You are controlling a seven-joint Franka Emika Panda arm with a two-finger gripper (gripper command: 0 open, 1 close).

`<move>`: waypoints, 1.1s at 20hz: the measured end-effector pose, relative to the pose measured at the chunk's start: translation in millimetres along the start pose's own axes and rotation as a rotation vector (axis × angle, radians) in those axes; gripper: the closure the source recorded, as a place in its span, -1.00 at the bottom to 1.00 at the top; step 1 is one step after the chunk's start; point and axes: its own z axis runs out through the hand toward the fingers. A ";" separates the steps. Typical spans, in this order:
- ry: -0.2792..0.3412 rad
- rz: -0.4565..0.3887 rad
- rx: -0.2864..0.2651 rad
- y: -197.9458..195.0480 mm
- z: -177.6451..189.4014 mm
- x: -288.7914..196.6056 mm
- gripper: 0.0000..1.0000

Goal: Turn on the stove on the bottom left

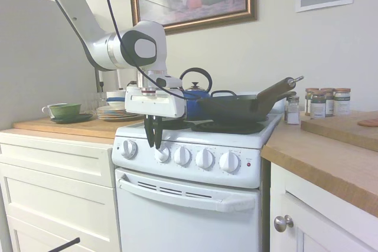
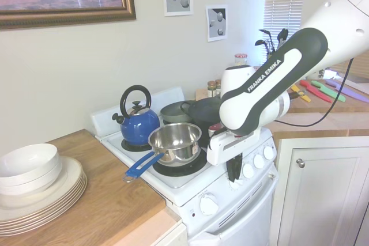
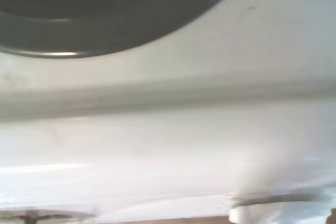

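The stove on the bottom left [image 2: 185,167] is the near-left burner of the white range [image 1: 195,205], at the front corner beside the wooden counter [image 2: 109,211]. In the second exterior view only its dark ring shows, because a small steel saucepan [image 2: 176,141] with a blue handle sits on it, the handle reaching out over the counter edge. In the wrist view a blurred dark round edge [image 3: 105,19] lies above the white stove top; which burner it is cannot be told.

Below the burners, five white round knobs [image 1: 182,156] run in a row along the range's front panel. The gripper [image 1: 155,141] hangs pointing down in front of this panel, at the second knob from the left. Its dark fingers [image 1: 150,132] stand narrow, close around or just before that knob; whether they actually pinch it cannot be told.

Behind the saucepan a blue kettle [image 2: 137,121] stands on the far-left burner. On the right side a dark skillet [image 1: 236,107] rests on its burner.

On the counter to the left lie stacked plates [image 2: 46,200] with a white bowl [image 2: 27,167] on top, and a green cup [image 1: 64,110] on a saucer. On the right counter stand spice jars [image 1: 325,102].
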 end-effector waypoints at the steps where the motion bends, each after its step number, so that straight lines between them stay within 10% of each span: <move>1: -0.002 0.005 0.001 1.0 0.3 1.0 1.00; 22: -0.051 -0.012 0.061 -2.4 -16.5 1.0 1.00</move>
